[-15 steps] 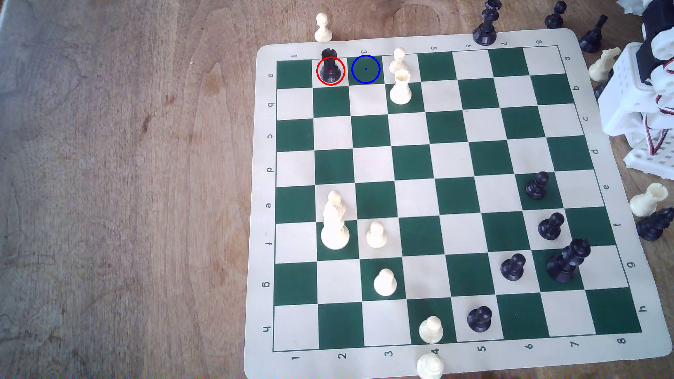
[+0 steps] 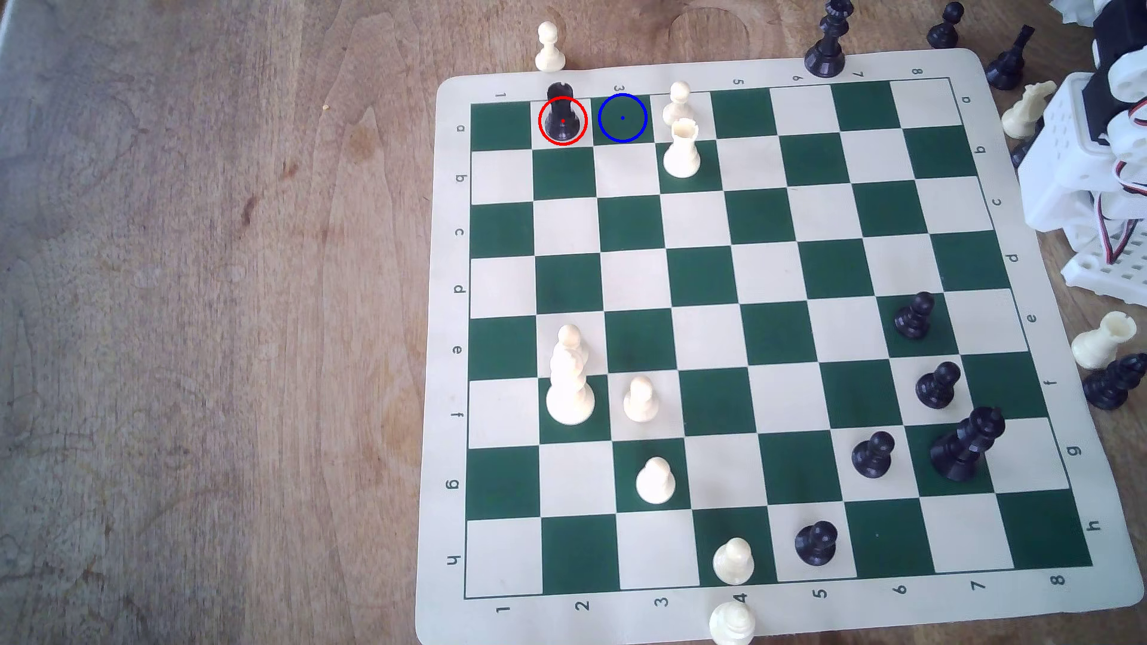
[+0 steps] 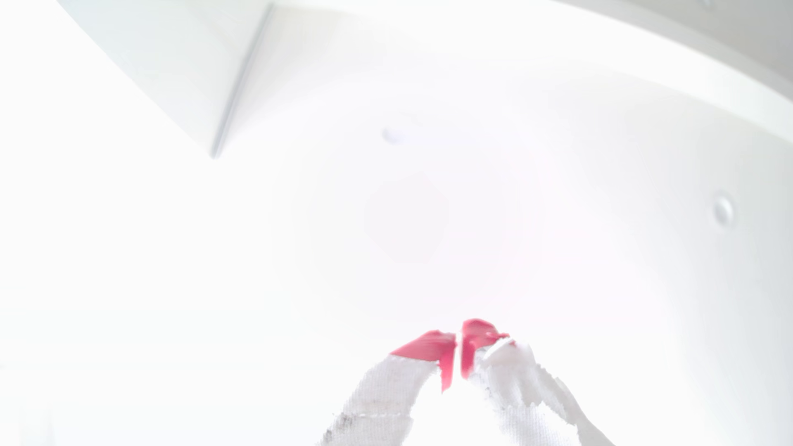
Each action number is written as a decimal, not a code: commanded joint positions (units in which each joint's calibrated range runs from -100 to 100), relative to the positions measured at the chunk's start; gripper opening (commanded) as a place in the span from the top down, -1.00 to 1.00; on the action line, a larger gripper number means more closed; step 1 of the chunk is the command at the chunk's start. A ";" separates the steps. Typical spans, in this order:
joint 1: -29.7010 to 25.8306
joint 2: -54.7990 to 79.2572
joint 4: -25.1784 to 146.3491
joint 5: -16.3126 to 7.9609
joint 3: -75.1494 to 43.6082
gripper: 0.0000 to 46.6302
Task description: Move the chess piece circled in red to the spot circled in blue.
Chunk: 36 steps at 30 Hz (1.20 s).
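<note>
We see the black rook (image 2: pixel 562 111) standing upright on a cream square in row a, column 2, at the far edge of the chess board (image 2: pixel 763 384), with a red ring drawn around its base. The blue-ringed green square (image 2: pixel 622 117) lies directly beside it toward the exterior view's right, and nothing stands on it. One square further right a cream pawn (image 2: pixel 678 101) stands in the same row, with a cream rook (image 2: pixel 682 149) just in front of it. The white arm (image 2: pixel 1098 161) sits at the exterior view's right edge, well apart from the black rook, on the wooden surface (image 2: pixel 205 322). In the wrist view we find the end effector (image 3: pixel 457 343) against a washed-out white background; its red-tipped fingers (image 3: pixel 425 345) appear pressed together with nothing between them, though the glare makes us less than certain.
</note>
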 commanded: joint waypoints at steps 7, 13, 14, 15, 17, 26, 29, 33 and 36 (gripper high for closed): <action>0.18 -0.20 -1.19 0.10 0.81 0.99; -0.75 -0.20 7.17 -5.86 0.81 0.99; -1.30 -0.20 9.62 -5.86 0.81 0.99; -2.01 -0.20 11.67 -5.67 0.81 0.99; -4.27 -0.20 18.55 -5.27 0.81 1.00; -8.58 -0.20 64.82 1.47 0.81 1.00; -9.36 -0.20 83.58 1.86 -2.81 1.00; -9.28 7.70 100.37 2.30 -15.23 0.98; -8.42 15.42 107.90 1.95 -24.84 0.89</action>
